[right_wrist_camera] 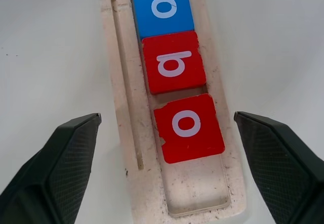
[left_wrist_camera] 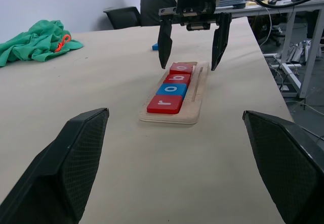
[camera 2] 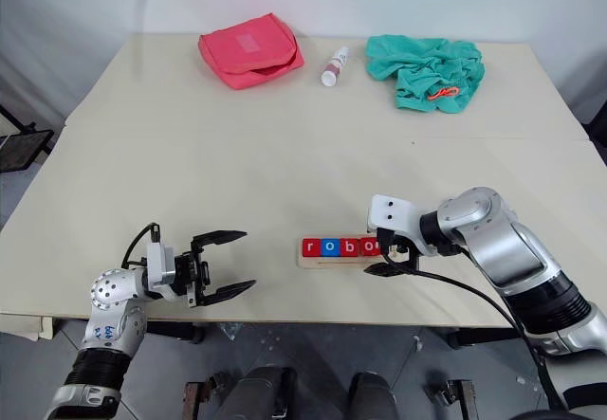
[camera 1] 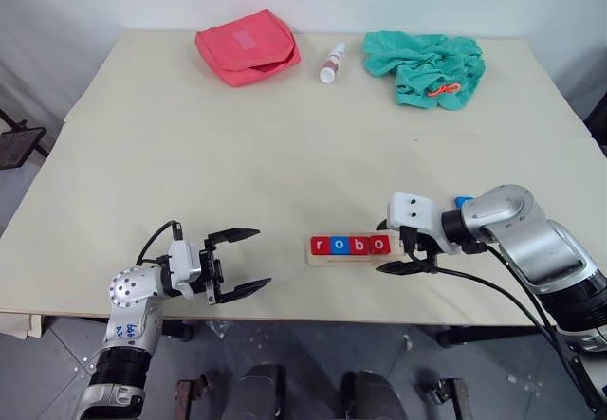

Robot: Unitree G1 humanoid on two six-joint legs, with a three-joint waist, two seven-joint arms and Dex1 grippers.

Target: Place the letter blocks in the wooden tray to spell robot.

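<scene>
The wooden tray [camera 1: 349, 260] lies near the table's front edge. Four letter blocks sit in its row: a red r [camera 1: 320, 245], a blue o [camera 1: 340, 245], a red b [camera 1: 359, 245] and a red o [right_wrist_camera: 188, 128], which is slightly crooked. My right gripper [left_wrist_camera: 189, 65] is open, one finger on each side of the tray's right end, around the red o without touching it. A loose blue block [camera 1: 463, 201] lies on the table beyond my right forearm; its letter is hidden. My left gripper [camera 1: 262, 258] hangs open and empty, left of the tray and pointing toward it.
At the far edge of the table lie a red pouch [camera 1: 247, 46], a small white bottle [camera 1: 332, 63] on its side and a crumpled green cloth [camera 1: 427, 67]. Bare tabletop separates them from the tray. The tray's right end has an empty slot [right_wrist_camera: 195, 183].
</scene>
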